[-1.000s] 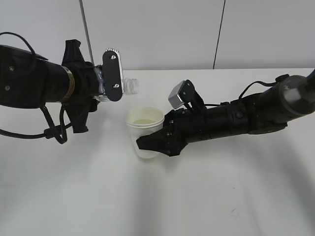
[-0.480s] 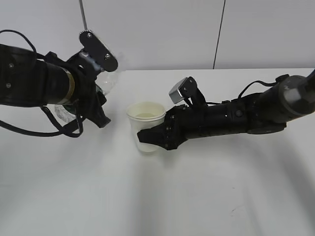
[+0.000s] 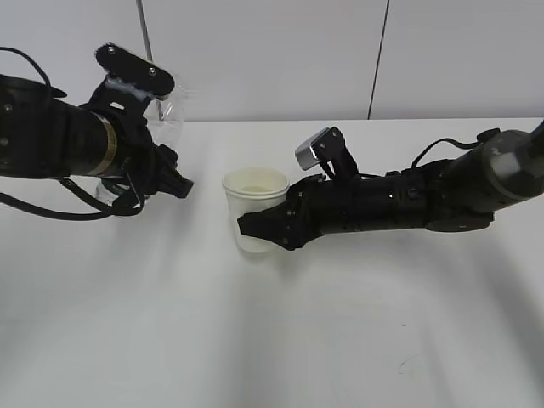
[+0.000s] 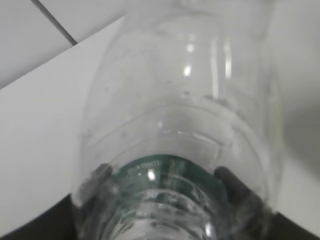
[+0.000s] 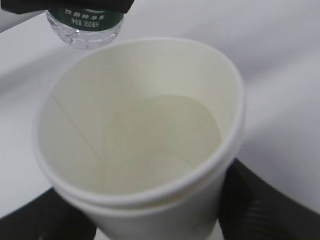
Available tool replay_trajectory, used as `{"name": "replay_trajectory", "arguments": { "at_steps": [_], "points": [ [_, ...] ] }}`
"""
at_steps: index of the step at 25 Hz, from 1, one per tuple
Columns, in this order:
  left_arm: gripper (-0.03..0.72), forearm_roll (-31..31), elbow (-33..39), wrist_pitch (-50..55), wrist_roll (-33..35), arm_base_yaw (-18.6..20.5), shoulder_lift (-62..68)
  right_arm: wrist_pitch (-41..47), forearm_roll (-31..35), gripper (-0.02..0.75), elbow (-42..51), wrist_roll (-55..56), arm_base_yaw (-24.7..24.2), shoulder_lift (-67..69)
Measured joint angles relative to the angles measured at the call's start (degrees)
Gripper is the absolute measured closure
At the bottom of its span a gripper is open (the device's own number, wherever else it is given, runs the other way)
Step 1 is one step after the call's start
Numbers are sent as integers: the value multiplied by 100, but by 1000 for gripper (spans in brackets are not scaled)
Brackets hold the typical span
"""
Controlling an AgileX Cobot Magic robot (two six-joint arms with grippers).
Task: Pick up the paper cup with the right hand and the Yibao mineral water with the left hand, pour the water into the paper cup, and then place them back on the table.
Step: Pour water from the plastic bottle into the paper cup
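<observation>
Outside view: bottle (image 3: 161,110) swung back up and away to nine o'clock of the cup (image 3: 254,208), so pouring looks done; putting both down on the table (image 3: 340,340) comes next. Left wrist view: left hand (image 4: 165,200) pinching the bottle. Right wrist view: right hand (image 5: 150,220) squeezing the cup, water (image 5: 160,145) inside.

A pale wall (image 3: 280,51) with dark vertical seams (image 3: 379,59) stands behind.

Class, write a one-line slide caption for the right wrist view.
Right gripper holds the paper cup, water inside, the bottle's base above.
</observation>
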Motion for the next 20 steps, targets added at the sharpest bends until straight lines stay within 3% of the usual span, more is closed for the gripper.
{"name": "replay_trajectory", "arguments": {
  "at_steps": [14,20],
  "points": [
    [302,77,0,-695,-214,609,5,0,319,239,0,-27,0,0],
    [302,135,0,-1602,-217,1066,5,9,455,239,0,-27,0,0]
  ]
}}
